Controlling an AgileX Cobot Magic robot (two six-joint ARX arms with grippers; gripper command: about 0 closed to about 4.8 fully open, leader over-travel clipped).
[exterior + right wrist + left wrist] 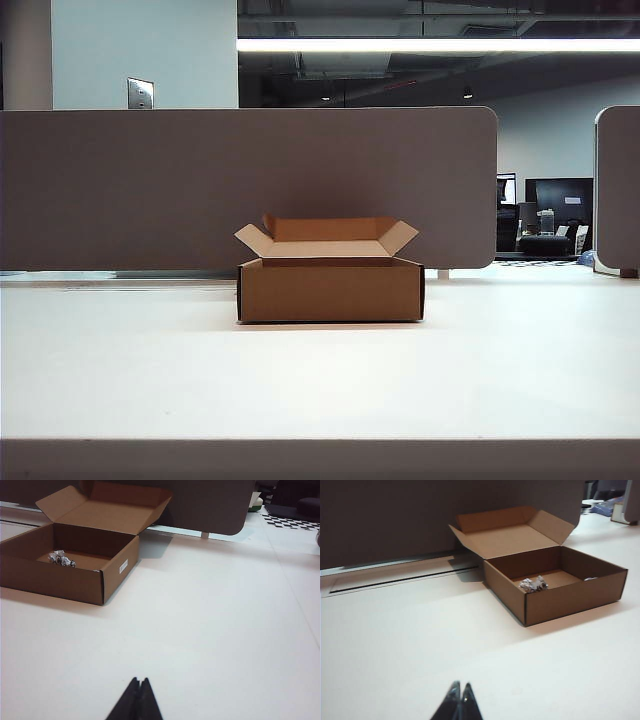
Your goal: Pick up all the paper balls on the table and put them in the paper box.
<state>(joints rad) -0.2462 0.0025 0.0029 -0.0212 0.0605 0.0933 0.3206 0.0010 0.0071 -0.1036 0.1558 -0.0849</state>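
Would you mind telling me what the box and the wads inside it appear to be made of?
The paper box looks like matte brown cardboard: flat folded flaps, creased corners. The paper balls look like crumpled white paper with dark printed marks, going by their sharp irregular creases. Only part of the box floor shows.

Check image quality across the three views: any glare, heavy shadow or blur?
Exterior view: bright ceiling strip light glares, paper box sharp, thin shadow under its base. Left wrist view: soft overall, paper ball inside readable, shut left pincer dark. Right wrist view: box shadow on the table, shut right pincer a silhouette.
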